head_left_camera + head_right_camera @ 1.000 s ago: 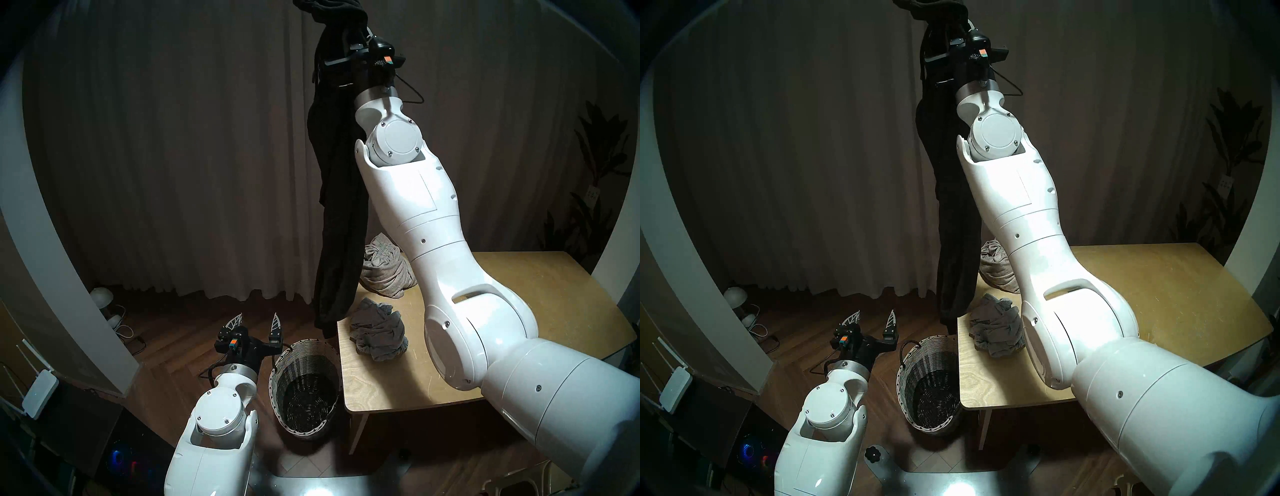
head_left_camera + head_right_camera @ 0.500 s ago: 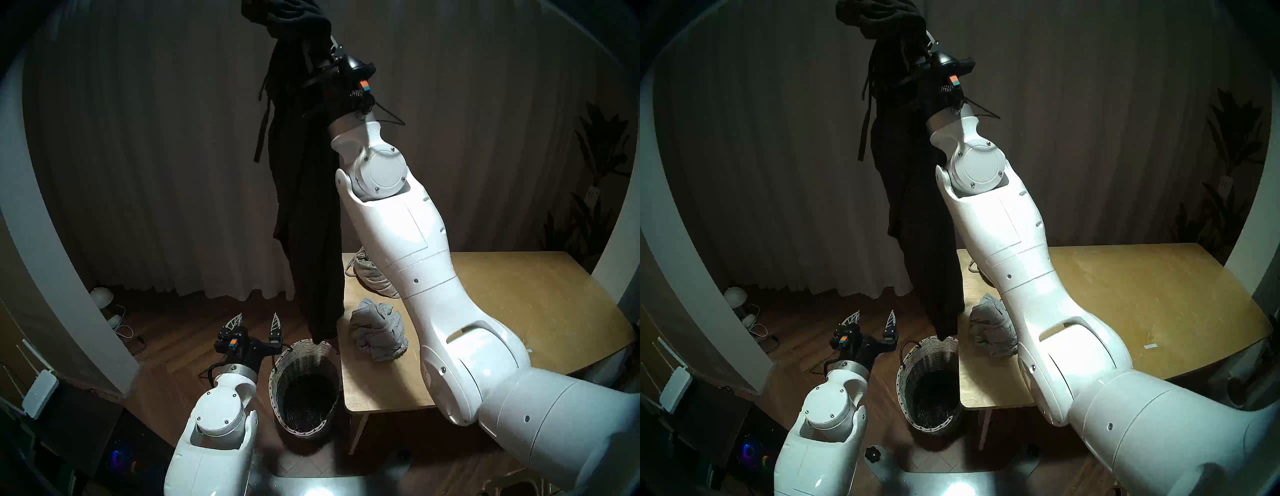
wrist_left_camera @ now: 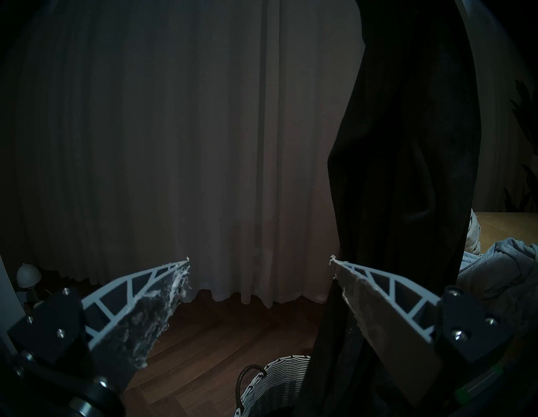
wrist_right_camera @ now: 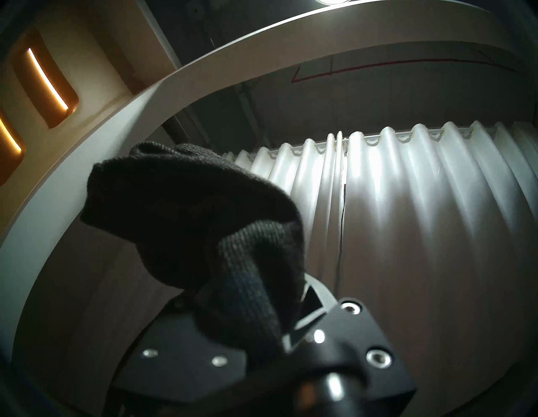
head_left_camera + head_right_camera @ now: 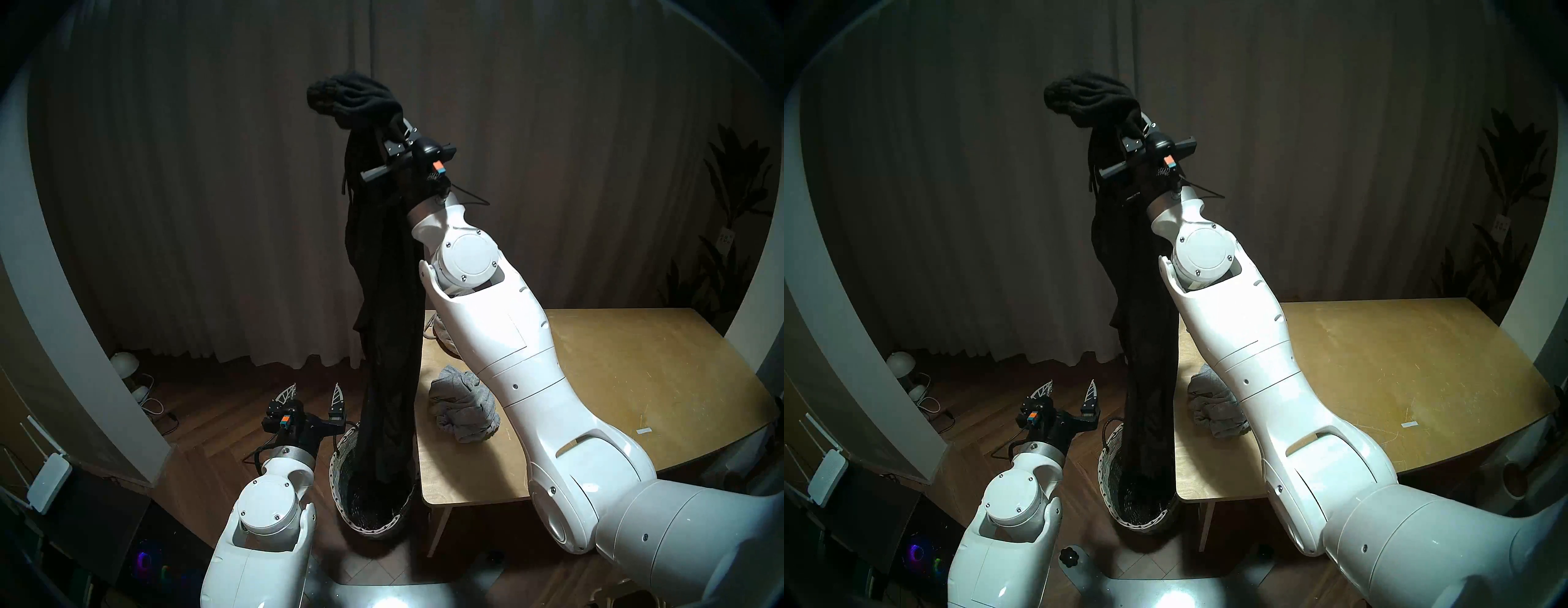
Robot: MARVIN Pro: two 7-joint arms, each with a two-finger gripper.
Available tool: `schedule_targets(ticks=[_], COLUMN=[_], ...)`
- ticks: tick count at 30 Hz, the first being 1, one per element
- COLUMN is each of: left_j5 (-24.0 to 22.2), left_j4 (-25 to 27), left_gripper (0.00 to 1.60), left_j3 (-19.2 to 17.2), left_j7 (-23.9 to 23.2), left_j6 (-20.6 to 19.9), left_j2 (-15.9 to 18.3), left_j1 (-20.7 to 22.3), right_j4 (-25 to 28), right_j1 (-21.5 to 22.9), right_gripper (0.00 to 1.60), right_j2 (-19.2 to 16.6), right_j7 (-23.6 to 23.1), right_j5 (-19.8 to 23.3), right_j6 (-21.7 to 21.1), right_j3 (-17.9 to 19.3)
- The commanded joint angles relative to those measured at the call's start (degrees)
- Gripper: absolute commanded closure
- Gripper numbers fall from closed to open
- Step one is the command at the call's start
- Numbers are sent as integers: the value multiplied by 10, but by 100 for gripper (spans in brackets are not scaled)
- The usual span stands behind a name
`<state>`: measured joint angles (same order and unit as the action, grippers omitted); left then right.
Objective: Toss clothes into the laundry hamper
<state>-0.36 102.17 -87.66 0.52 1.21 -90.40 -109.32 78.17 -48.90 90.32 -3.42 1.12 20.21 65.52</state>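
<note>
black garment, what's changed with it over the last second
The right gripper, shut on the black garment, has come down and toward the view's left, so the garment's lower end, which hung beside the table edge, now dips into the laundry hamper. The open left gripper, the small grey garment and the hamper stayed put.

three soft garments: one long black knit garment (image 5: 390, 322), one small crumpled heather-grey garment (image 5: 464, 409), one beige-grey ribbed garment (image 5: 441, 335); one round whitish woven wicker hamper (image 5: 373, 524); one light wooden table (image 5: 636, 382); two white robot arms.
</note>
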Motion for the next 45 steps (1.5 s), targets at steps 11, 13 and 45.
schedule_targets(ticks=[11,13,45], left_j5=[0,0,0], left_j4=[14,14,14], left_gripper=[0,0,0], left_j3=[-1,-1,-1], left_j7=[1,1,1], left_j6=[2,2,2], left_j2=[-1,-1,0], left_j1=[2,2,2], right_j4=[-42,-54,-23], right_j1=[11,13,-23], right_gripper=[160,160,160], right_j2=[10,6,28], right_j7=[0,-2,9], right_j5=[-6,-5,-46], right_j6=[25,29,8], right_j3=[-11,-8,-75])
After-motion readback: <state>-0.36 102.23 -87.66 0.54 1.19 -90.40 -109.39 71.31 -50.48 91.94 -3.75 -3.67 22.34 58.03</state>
